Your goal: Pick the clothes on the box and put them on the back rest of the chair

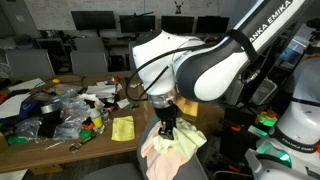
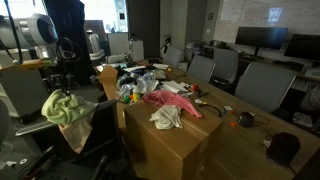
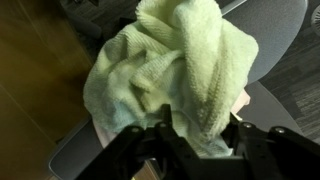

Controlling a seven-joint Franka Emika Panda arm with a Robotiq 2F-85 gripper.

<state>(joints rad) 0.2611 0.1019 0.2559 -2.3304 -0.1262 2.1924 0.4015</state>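
Observation:
A pale green towel lies draped over the grey chair backrest; it shows in both exterior views. A pinkish cloth lies under it. My gripper is right above the backrest, its fingers open above a raised fold of the towel; it also shows in an exterior view. On the cardboard box lie a pink-red cloth and a grey-white cloth.
A long wooden table holds clutter of bags and small items and a yellow cloth. Office chairs stand around the table. The box stands close beside the chair.

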